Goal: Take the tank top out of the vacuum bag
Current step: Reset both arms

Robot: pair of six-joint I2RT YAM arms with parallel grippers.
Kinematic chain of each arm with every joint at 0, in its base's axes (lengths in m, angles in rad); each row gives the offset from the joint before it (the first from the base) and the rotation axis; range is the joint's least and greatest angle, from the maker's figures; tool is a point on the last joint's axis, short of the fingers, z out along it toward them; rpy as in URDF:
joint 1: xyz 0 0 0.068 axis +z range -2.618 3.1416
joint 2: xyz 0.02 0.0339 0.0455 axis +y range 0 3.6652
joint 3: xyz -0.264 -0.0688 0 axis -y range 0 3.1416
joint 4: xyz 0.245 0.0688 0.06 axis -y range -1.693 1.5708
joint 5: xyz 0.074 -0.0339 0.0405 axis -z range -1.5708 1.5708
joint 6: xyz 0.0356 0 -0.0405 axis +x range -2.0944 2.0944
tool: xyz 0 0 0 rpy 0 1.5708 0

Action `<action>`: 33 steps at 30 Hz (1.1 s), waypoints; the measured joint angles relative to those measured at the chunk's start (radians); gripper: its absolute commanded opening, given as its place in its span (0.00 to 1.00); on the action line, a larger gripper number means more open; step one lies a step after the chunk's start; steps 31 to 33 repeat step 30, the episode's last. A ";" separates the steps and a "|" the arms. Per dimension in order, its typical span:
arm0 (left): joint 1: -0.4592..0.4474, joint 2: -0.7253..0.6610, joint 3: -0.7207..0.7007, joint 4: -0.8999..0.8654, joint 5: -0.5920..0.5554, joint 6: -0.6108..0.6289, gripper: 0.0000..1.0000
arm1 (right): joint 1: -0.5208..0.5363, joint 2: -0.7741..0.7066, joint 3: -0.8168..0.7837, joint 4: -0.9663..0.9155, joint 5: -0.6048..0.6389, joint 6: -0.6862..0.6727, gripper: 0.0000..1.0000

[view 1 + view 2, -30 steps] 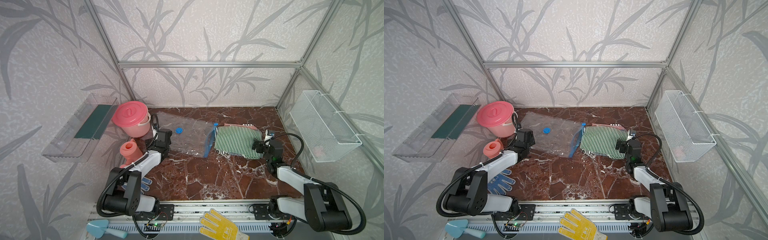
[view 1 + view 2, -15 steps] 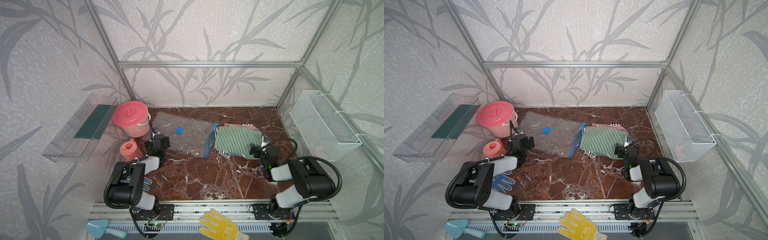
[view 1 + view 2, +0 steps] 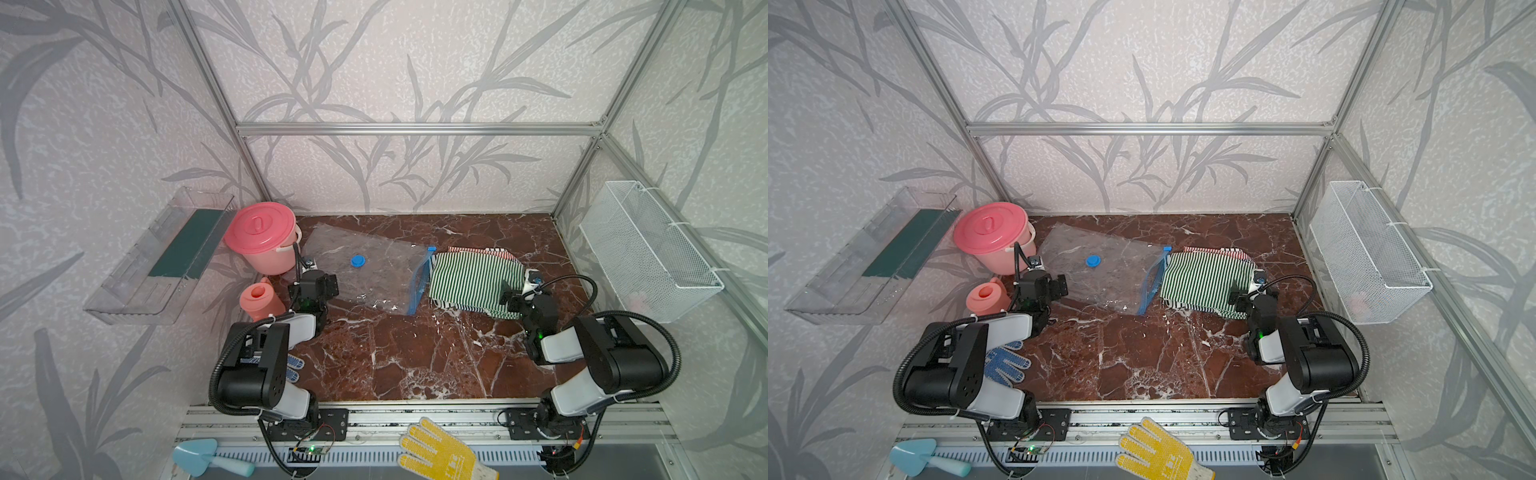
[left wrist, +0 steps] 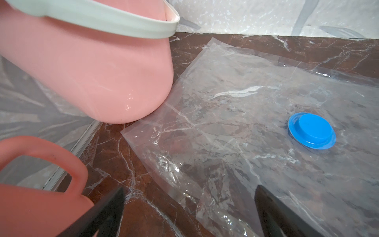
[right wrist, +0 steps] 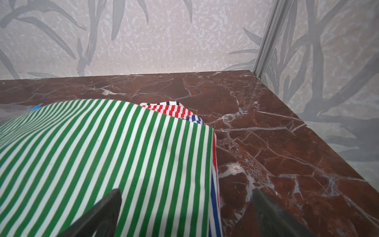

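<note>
Both arms reach out over the table. The left tool [image 4: 189,190] and right tool [image 5: 186,192] stand with jaws apart, empty. The vacuum bag [image 3: 374,270] lies flat on the table [image 3: 415,353], with the tank top [image 3: 473,278] outside it at its 3 o'clock.

The near middle of the desk [image 3: 395,353] lies bare and passable. A pink bucket [image 3: 262,237] and pink jug [image 3: 259,297] stand close beside the left claw [image 4: 189,190].

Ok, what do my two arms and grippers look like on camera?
The left arm and right arm have black joint housings, white link shells and a black ribbed cable looping alongside. A green light glows near each wrist. The left gripper and right gripper are black, with dark fingers tapering to points.
</note>
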 measured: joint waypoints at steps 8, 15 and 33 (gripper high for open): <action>0.000 0.000 0.000 0.002 0.002 0.000 0.99 | 0.017 0.000 0.139 -0.174 -0.107 -0.055 0.99; 0.000 0.000 0.000 0.004 0.001 0.000 0.99 | 0.044 0.000 0.139 -0.224 -0.104 -0.082 0.99; 0.000 0.008 0.023 -0.025 0.001 0.001 0.99 | 0.045 0.000 0.114 -0.200 -0.040 -0.077 0.99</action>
